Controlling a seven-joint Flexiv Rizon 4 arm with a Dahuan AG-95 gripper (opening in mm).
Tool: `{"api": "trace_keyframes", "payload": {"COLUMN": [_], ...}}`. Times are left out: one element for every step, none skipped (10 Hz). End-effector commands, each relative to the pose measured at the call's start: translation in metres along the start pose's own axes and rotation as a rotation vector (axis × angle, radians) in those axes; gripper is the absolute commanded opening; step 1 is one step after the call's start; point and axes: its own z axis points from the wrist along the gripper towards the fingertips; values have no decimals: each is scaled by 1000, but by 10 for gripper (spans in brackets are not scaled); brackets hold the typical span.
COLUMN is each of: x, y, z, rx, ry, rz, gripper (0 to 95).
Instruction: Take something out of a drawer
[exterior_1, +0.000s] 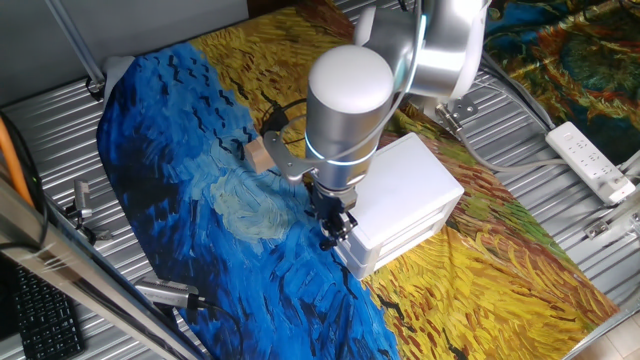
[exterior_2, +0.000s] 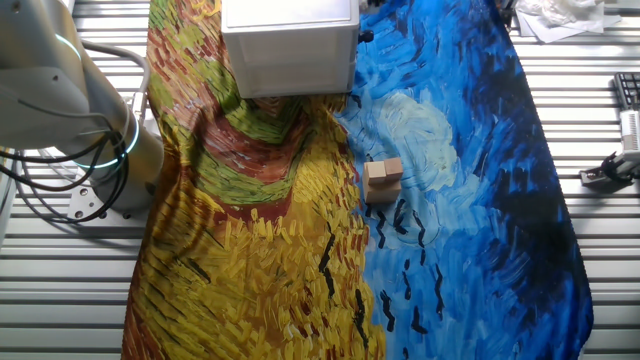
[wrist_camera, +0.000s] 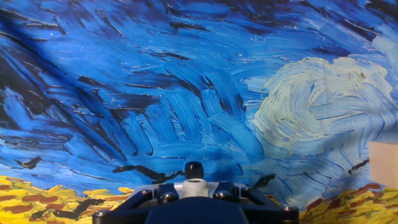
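Note:
The small white cabinet (exterior_1: 410, 190) stands on the painted cloth, and its drawer (exterior_1: 405, 238) sits flush in the front face. No knob shows in any view. My gripper (exterior_1: 335, 228) hangs low over the blue cloth, right at the cabinet's front left corner. Its dark fingers are too small and too shadowed to show whether they are apart. The other fixed view shows the cabinet (exterior_2: 290, 45) at the top edge with a plain side (exterior_2: 295, 72) facing the camera. The hand view looks down at blue cloth over the gripper's black body (wrist_camera: 194, 205), and no fingertips show.
A small wooden block (exterior_1: 260, 152) (exterior_2: 383, 178) lies on the cloth left of the arm; its pale edge (wrist_camera: 384, 163) enters the hand view at right. A white power strip (exterior_1: 592, 160) lies at the far right. Ribbed metal tabletop (exterior_1: 60, 140) surrounds the cloth.

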Motion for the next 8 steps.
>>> {"api": "trace_keyframes", "payload": {"x": [0, 1, 1, 1, 1, 1, 1, 1], "y": [1, 1, 1, 1, 1, 1, 1, 1], "z": [1, 3, 5, 6, 7, 9, 10, 10], "rx": [0, 1, 0, 1, 0, 1, 0, 0], "ry": [-1, -2, -3, -3, -3, -3, -4, -5], "rz": [0, 0, 1, 0, 0, 0, 0, 0], "gripper": [380, 380, 380, 380, 380, 380, 190, 190]}}
